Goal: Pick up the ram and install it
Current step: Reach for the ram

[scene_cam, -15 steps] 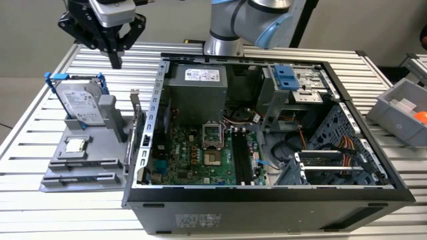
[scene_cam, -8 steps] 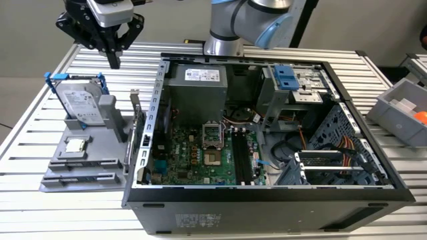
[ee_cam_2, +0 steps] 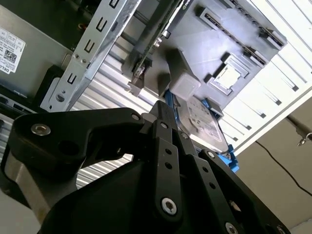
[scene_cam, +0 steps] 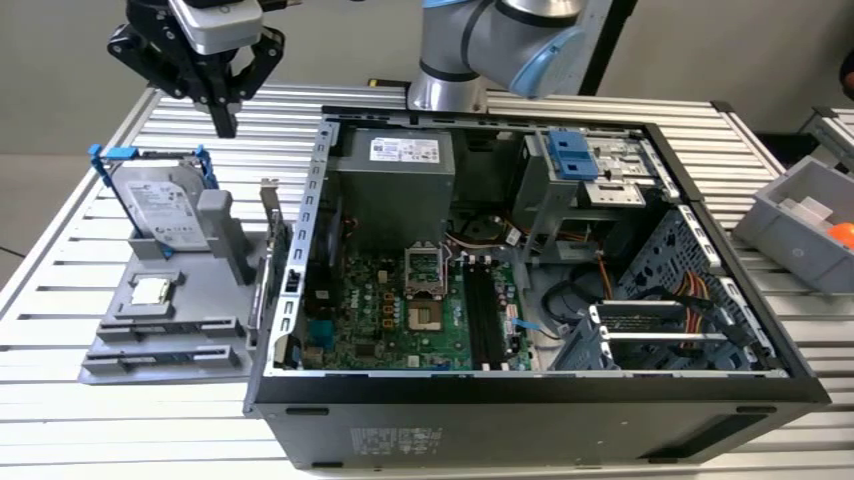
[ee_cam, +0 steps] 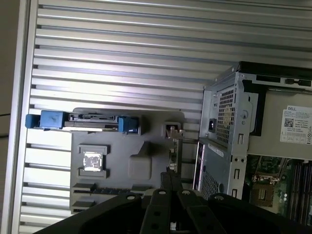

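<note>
The ram [scene_cam: 158, 353] is a dark narrow strip lying along the front of a grey holder [scene_cam: 227, 225] on the table, at the exterior view's left. In the first wrist view the ram [ee_cam: 109, 191] lies just beyond the black linkage. My gripper [scene_cam: 224, 125] hangs high above the holder's far end, fingers shut to a point with nothing between them. The shut fingers [ee_cam: 168, 178] point down toward the holder's side nearest the computer case. In the second wrist view the gripper [ee_cam_2: 163, 109] sits over the holder.
The holder also carries a silver hard drive in a blue bracket [scene_cam: 158, 205], a square processor chip [scene_cam: 147, 291] and an upright card with a metal bracket [scene_cam: 276, 240]. The open computer case [scene_cam: 534, 395] holds the motherboard with black slots [scene_cam: 483, 310]. A grey bin [scene_cam: 801, 215] stands at the right.
</note>
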`<state>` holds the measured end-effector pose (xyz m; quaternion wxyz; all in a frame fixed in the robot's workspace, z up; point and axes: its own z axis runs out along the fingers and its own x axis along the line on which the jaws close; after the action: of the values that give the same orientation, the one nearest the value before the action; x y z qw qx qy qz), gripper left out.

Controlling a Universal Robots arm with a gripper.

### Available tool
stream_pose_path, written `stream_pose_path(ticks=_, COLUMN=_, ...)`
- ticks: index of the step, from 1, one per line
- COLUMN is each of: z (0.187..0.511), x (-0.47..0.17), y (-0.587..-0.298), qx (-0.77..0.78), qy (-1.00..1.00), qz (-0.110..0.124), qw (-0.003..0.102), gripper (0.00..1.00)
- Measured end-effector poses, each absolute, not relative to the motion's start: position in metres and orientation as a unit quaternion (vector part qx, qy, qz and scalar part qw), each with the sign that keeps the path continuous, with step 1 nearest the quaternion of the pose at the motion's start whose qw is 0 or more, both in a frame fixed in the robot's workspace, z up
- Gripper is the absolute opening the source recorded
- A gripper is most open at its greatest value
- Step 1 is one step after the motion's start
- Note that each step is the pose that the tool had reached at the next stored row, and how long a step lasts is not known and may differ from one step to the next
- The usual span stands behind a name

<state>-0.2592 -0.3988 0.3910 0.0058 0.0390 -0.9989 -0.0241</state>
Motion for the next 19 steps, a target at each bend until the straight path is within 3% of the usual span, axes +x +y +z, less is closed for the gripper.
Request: stream_pose_path(ticks=19, z=0.3909, x=-0.265, y=-0.3988, qx=0.042, qy=-0.999, qz=-0.024, qw=0.009, gripper=0.0)
